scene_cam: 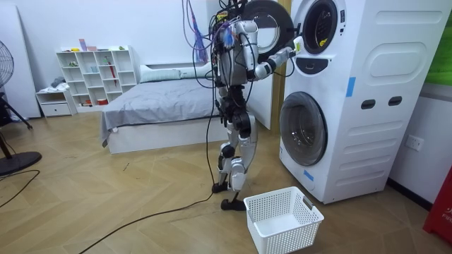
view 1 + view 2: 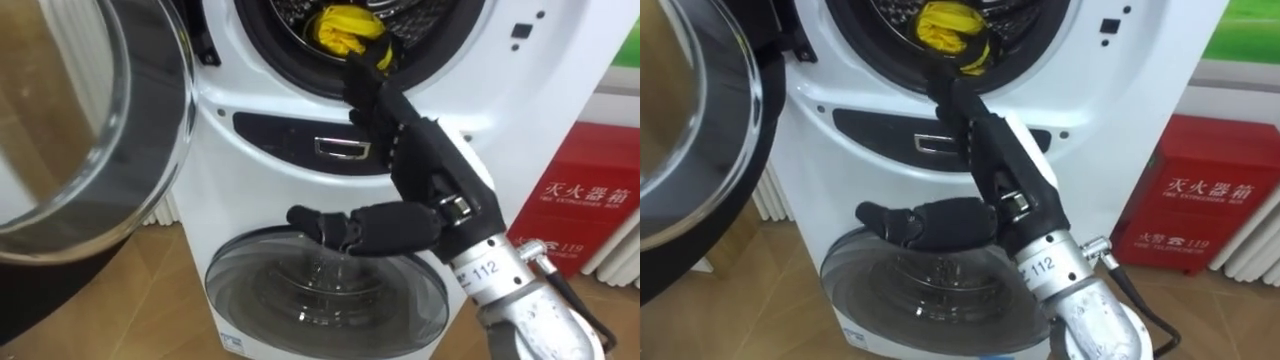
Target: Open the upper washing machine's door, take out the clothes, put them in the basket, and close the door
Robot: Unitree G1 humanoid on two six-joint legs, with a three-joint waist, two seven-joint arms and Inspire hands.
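The upper door (image 2: pixel 100 150) of the washing machine (image 2: pixel 250 100) stood open. The robot's right hand (image 2: pixel 425 165), fingers straight and gripping nothing, reached the drum's lip beside a yellow garment (image 2: pixel 348 30) lying inside. Nothing appeared picked yet; the laundry basket (image 1: pixel 282 219) held no clothes.

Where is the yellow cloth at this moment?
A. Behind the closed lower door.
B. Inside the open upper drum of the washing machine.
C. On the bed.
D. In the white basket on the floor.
B: the yellow cloth lies inside the open upper drum, and the right robot hand reaches up to the drum's rim just below it.
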